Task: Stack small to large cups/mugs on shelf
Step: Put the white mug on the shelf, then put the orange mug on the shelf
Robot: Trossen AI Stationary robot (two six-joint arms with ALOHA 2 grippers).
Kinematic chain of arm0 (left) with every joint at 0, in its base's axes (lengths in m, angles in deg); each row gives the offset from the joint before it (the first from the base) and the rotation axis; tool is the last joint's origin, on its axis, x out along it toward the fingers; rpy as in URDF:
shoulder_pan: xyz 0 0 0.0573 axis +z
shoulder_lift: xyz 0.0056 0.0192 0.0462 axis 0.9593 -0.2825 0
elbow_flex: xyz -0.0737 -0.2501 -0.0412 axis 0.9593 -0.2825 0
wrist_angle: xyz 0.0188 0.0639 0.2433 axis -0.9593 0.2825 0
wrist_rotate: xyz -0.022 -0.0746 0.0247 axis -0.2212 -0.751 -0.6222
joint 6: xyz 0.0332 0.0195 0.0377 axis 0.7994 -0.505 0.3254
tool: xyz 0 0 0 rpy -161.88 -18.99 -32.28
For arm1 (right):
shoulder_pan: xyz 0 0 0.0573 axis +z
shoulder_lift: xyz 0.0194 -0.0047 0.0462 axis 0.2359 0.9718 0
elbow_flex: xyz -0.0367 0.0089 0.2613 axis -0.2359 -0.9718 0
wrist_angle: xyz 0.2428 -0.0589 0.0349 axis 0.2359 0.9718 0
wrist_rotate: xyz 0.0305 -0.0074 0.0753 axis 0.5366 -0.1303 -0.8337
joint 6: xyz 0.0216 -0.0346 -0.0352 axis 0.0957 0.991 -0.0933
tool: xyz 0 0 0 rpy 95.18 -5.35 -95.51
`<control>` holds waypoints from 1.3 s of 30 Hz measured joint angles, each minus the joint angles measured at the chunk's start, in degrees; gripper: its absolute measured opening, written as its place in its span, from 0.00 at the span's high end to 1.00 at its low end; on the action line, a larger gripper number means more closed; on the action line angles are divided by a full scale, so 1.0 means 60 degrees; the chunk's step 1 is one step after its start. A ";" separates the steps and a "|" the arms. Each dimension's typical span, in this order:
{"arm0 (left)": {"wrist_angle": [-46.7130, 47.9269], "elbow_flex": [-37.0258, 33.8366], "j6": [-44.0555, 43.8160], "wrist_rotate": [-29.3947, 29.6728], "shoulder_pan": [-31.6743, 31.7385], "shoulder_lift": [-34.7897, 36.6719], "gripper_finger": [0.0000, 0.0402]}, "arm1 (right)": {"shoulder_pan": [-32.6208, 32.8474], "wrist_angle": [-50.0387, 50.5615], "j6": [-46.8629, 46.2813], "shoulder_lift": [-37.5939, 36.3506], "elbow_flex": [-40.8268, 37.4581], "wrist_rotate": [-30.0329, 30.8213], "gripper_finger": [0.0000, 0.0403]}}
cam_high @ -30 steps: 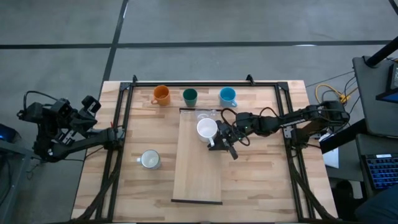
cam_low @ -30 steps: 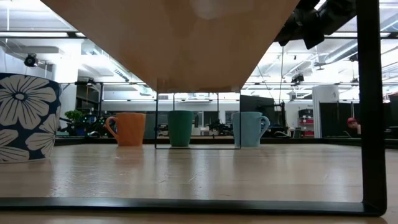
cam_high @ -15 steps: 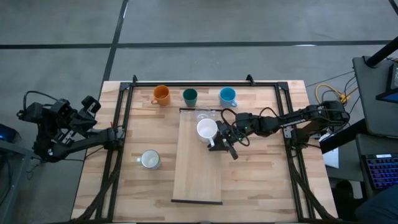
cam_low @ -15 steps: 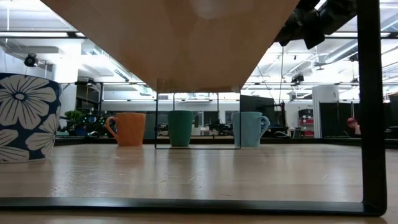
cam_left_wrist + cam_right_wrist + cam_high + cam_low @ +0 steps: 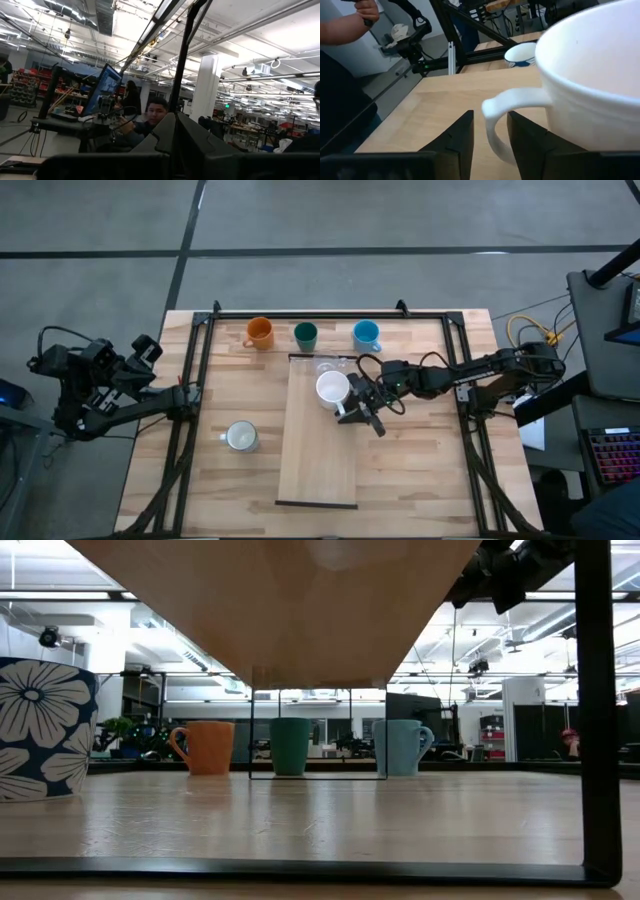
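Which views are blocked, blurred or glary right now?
Low view: the underside of the shelf fills the top, with bright ceiling lights behind. Right wrist view: the white mug is so close it looks soft and crops out of frame. Left wrist view: only the room and glaring ceiling lights, no table. High view: evenly lit, right gripper by the white mug.

The right arm is stretched across the table toward the shelf (image 5: 318, 445), its wrist nearly level. The right gripper (image 5: 488, 134) is parted, one finger on each side of a mug handle. The left arm is folded back, well apart from the shelf, with the left gripper (image 5: 147, 348) off the table's edge.
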 joint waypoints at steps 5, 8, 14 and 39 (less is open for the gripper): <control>-0.0004 0.0000 -0.0011 0.0004 0.0000 0.0000 0.99 | -0.0004 0.0689 0.0160 -0.0426 0.0000 0.0007 0.73; -0.0001 0.0000 -0.0008 0.0004 -0.0002 0.0000 0.99 | -0.0004 0.1361 0.0284 -0.0605 0.0000 0.0068 0.74; 0.0000 -0.0007 -0.0007 0.0015 -0.0004 0.0000 0.99 | -0.0007 0.2123 0.0436 -0.0861 -0.0004 0.0570 0.76; -0.0007 -0.0018 -0.0248 0.0024 -0.0004 0.0000 0.99 | -0.0007 0.3433 0.1044 -0.1621 0.0000 0.2558 0.80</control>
